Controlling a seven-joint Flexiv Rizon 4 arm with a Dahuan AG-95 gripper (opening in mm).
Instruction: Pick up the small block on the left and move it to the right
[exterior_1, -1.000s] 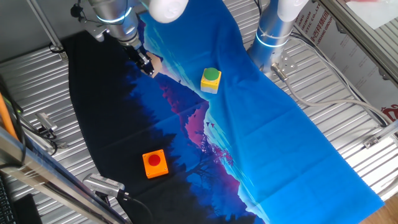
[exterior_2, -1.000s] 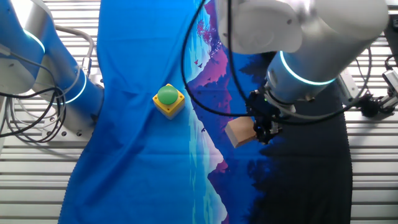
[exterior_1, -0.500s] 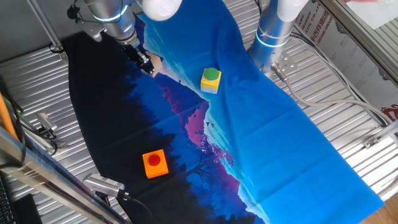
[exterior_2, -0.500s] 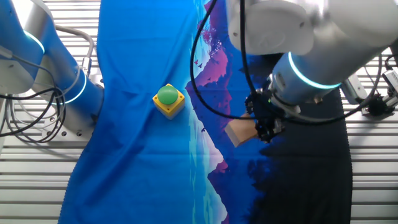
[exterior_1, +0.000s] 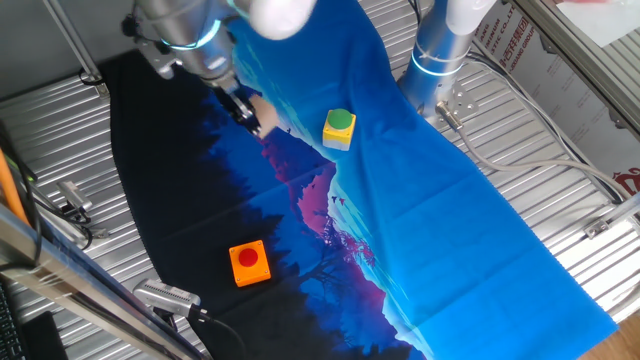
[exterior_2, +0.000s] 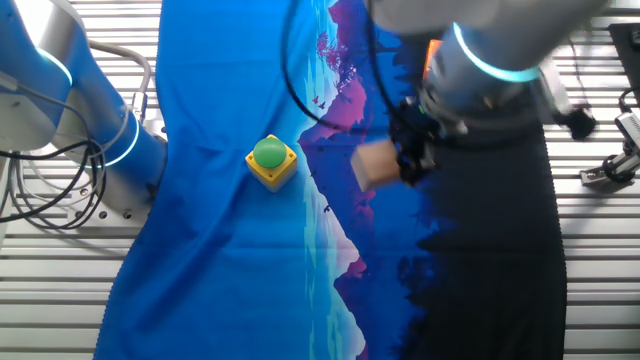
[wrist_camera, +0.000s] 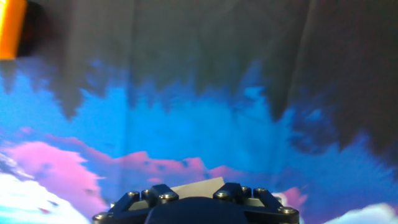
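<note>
The small block (exterior_2: 370, 166) is a plain tan wooden cube held between my gripper's (exterior_2: 398, 163) fingers, a little above the blue and black cloth (exterior_2: 230, 260). In one fixed view only a tan sliver of the block (exterior_1: 260, 108) shows beside the gripper (exterior_1: 248, 110), left of the yellow block. In the hand view the block's top edge (wrist_camera: 198, 184) shows between the two fingers of the gripper (wrist_camera: 196, 193), which is shut on it.
A yellow block with a green circle (exterior_1: 339, 128) stands on the cloth near the gripper; it also shows in the other fixed view (exterior_2: 271, 162). An orange block with a red circle (exterior_1: 249, 263) sits nearer the front, and at the hand view's top left (wrist_camera: 11, 28). A second arm's base (exterior_1: 440, 45) stands behind.
The gripper has risen from the cloth with the small block in it and shifted a little towards the yellow block. The coloured blocks have not moved.
</note>
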